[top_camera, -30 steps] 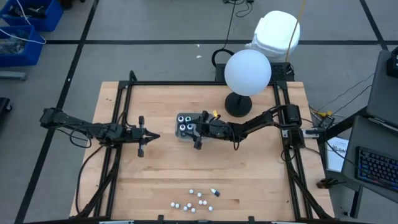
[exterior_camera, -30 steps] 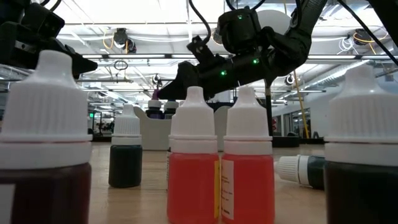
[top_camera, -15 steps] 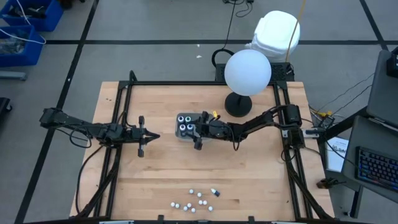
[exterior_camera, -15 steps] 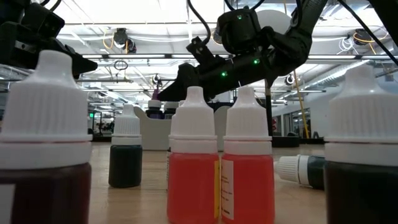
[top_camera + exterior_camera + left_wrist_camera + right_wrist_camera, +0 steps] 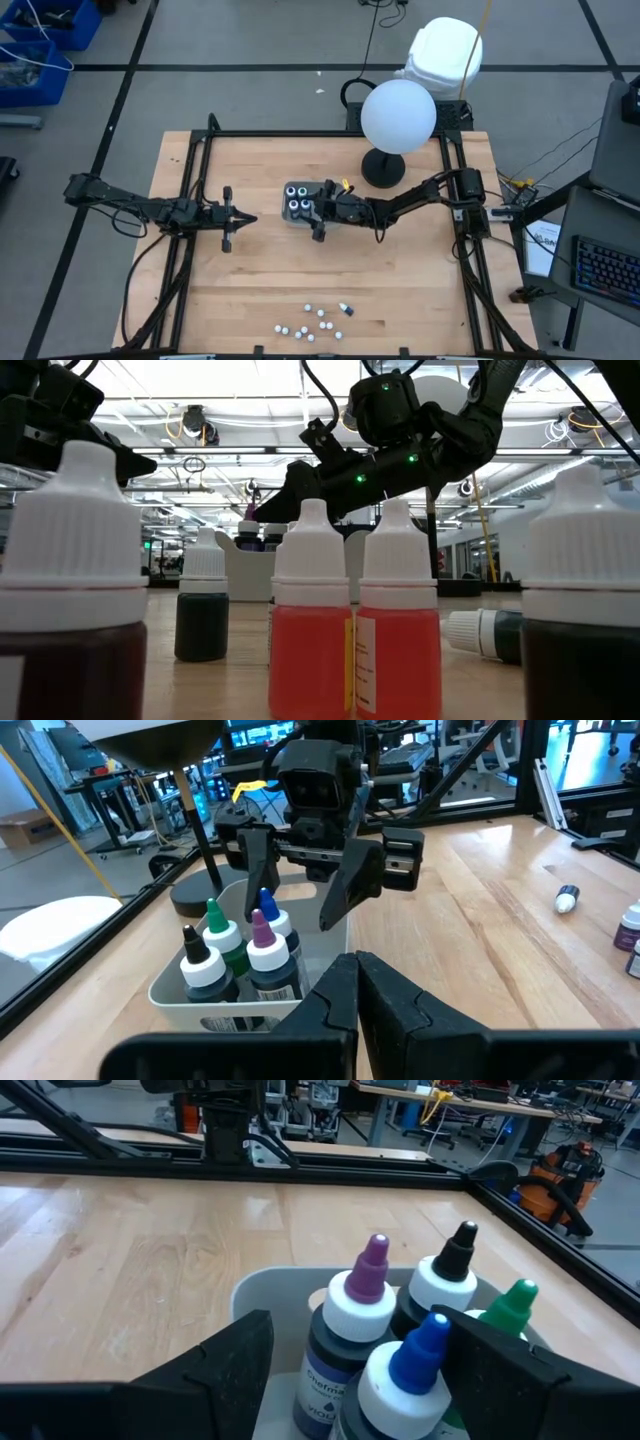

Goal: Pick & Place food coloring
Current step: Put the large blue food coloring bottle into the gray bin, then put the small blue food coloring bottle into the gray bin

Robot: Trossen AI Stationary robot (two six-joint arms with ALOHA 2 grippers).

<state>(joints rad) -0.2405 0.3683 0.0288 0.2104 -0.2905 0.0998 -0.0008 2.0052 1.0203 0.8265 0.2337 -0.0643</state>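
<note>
A grey tray (image 5: 290, 221) sits mid-table with four dropper bottles (image 5: 240, 955) standing in it, tipped black, green, purple and blue. My right gripper (image 5: 317, 210) hovers open at the tray's right side. In the right wrist view its fingers (image 5: 232, 1363) stand wide on either side of the blue-tipped bottle (image 5: 405, 1380), touching nothing. Several more small bottles (image 5: 314, 320) stand near the table's near edge, one lying on its side (image 5: 345, 309). My left gripper (image 5: 248, 219) waits shut to the tray's left, above the table.
A large white globe (image 5: 398, 115) on a black stand (image 5: 383, 168) rises just beyond the tray to the right. Black frame rails (image 5: 195, 170) run along the table's left, right and far sides. Bare wood lies between the tray and the near bottles.
</note>
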